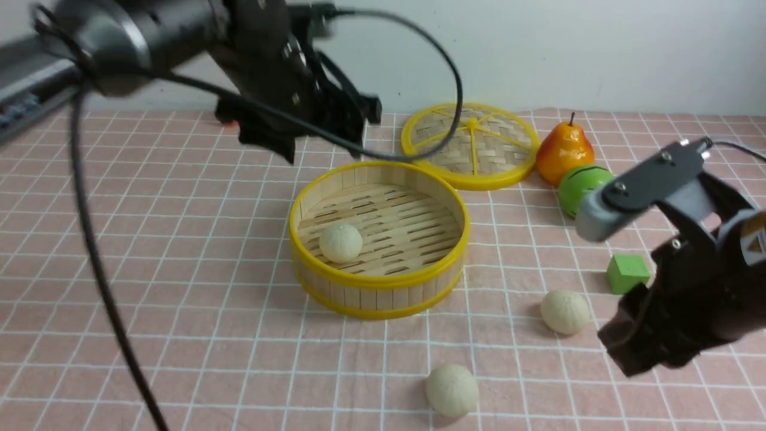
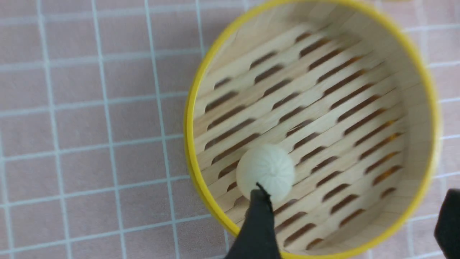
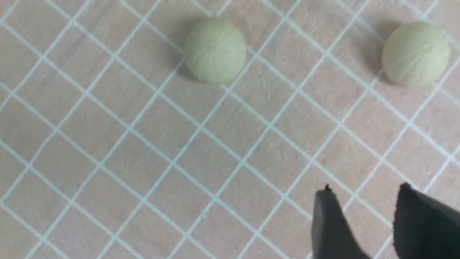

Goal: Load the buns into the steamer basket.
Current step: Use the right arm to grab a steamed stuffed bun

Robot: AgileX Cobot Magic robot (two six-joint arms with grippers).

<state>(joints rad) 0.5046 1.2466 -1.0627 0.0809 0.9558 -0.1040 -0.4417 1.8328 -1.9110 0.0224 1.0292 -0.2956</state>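
Observation:
The steamer basket point(image 1: 311, 197) stands mid-table with one bun point(image 1: 340, 242) on its slatted floor. Two more buns lie on the checked cloth in front of it to the right, one point(image 1: 565, 311) nearer the green cube and one point(image 1: 452, 390) close to the front edge. My left gripper point(image 1: 329, 129) is raised above the basket, open wide and empty. Its wrist view looks down on the basket rim point(image 2: 188, 118) and the bun point(image 2: 264, 169) inside. My right gripper point(image 1: 637, 344) hovers right of the loose buns, jaws apart and empty. Both buns point(image 3: 215, 50) point(image 3: 415, 54) show ahead of its fingertips point(image 3: 325, 205).
The flat woven lid point(image 1: 473, 143) lies behind the basket. A pear point(image 1: 564, 152), a green striped ball point(image 1: 583, 185) and a green cube point(image 1: 626, 272) sit at the right. The left arm's black cable point(image 1: 96, 251) hangs across the left side.

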